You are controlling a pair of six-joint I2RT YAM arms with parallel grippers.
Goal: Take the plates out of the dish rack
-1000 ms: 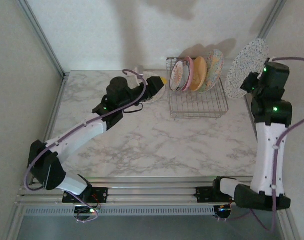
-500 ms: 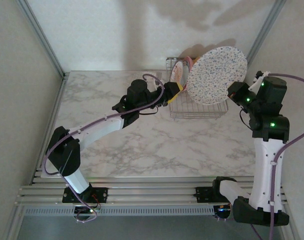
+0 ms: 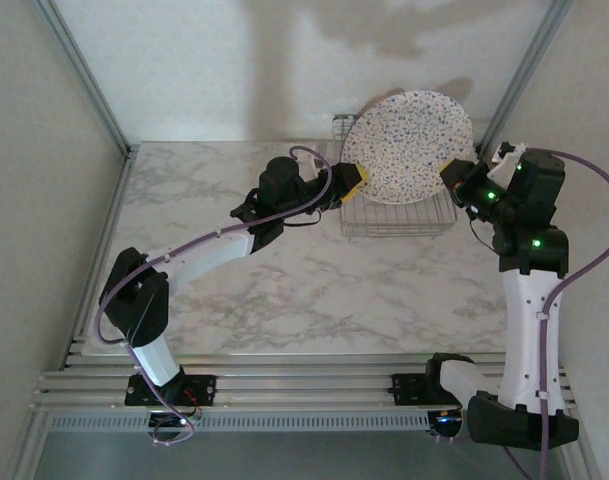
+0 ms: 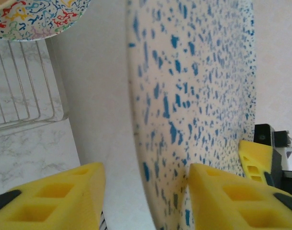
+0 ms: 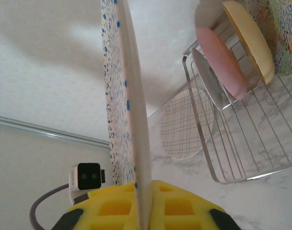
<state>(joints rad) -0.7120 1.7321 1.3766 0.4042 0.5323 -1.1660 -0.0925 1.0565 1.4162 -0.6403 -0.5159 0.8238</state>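
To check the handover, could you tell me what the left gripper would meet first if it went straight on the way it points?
Most likely the blue-speckled plate: its rim lies between the open fingers of the left gripper, so it would slide deeper in. The right gripper clamps the opposite edge.

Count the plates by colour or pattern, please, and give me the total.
blue-speckled plate: 1
pink plate: 1
yellow plate: 1
multicolour squiggle plate: 1
grid-patterned plate: 1
pale grey-white plate: 1
Total: 6
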